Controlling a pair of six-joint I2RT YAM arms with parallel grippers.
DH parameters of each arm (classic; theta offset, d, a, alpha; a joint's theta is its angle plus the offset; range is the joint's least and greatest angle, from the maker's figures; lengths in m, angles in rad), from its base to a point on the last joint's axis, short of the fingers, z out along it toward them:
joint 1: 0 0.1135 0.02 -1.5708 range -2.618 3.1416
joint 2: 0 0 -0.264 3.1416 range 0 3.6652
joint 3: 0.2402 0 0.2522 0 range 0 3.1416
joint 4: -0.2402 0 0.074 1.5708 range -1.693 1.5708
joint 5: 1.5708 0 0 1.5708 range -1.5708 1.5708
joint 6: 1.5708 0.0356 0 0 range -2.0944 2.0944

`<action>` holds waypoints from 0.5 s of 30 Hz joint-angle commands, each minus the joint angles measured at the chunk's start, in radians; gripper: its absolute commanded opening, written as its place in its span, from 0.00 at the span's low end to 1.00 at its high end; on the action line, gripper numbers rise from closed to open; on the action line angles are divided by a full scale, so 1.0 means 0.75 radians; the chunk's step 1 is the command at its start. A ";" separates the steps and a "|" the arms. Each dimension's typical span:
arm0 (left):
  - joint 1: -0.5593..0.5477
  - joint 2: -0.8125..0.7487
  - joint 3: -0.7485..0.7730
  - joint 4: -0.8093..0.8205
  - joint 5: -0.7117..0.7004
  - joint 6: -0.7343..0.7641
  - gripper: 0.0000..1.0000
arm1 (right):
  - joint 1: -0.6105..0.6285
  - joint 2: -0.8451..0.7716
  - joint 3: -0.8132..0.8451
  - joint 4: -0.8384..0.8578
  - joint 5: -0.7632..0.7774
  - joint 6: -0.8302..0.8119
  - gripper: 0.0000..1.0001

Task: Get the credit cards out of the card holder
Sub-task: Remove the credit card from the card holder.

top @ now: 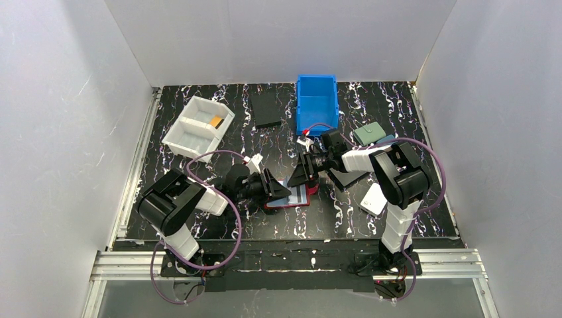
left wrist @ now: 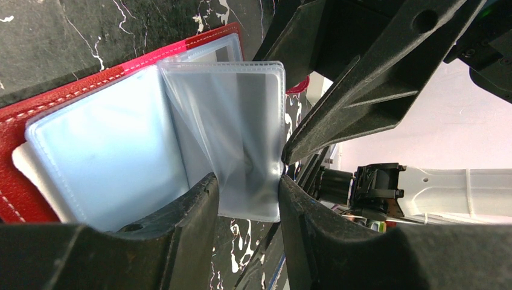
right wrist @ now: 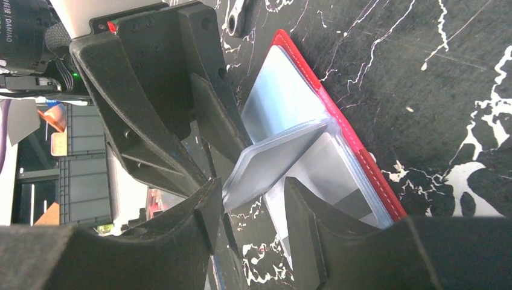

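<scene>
The red card holder [top: 283, 206] lies open on the table between my two grippers. In the left wrist view its red cover [left wrist: 18, 121] frames pale blue-grey pockets. One clear pocket leaf [left wrist: 235, 121] stands up from the holder, and my left gripper [left wrist: 247, 181] is partly open around its lower edge. My right gripper [right wrist: 252, 184] is open, with the same leaf [right wrist: 272, 160] brushing its left finger only. A whitish card with a dark stripe [right wrist: 329, 175] shows at the pocket beside the right finger. An orange card [top: 216, 121] lies in the white tray.
At back left stands a white two-compartment tray [top: 192, 136]. A blue bin [top: 317, 103] and a black flat case [top: 267, 108] are at the back centre. A teal wallet [top: 369, 134] and a white wallet [top: 374, 199] lie by the right arm.
</scene>
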 commanded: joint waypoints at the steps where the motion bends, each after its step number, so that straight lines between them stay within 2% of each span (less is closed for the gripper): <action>1: -0.011 0.054 -0.029 -0.183 0.015 0.062 0.39 | -0.002 -0.021 0.004 -0.014 0.054 -0.040 0.50; 9: -0.002 0.042 -0.059 -0.149 -0.007 0.030 0.49 | -0.006 -0.021 0.016 -0.093 0.120 -0.107 0.40; 15: 0.017 0.048 -0.084 -0.075 0.009 0.000 0.54 | -0.006 -0.017 0.020 -0.106 0.116 -0.123 0.38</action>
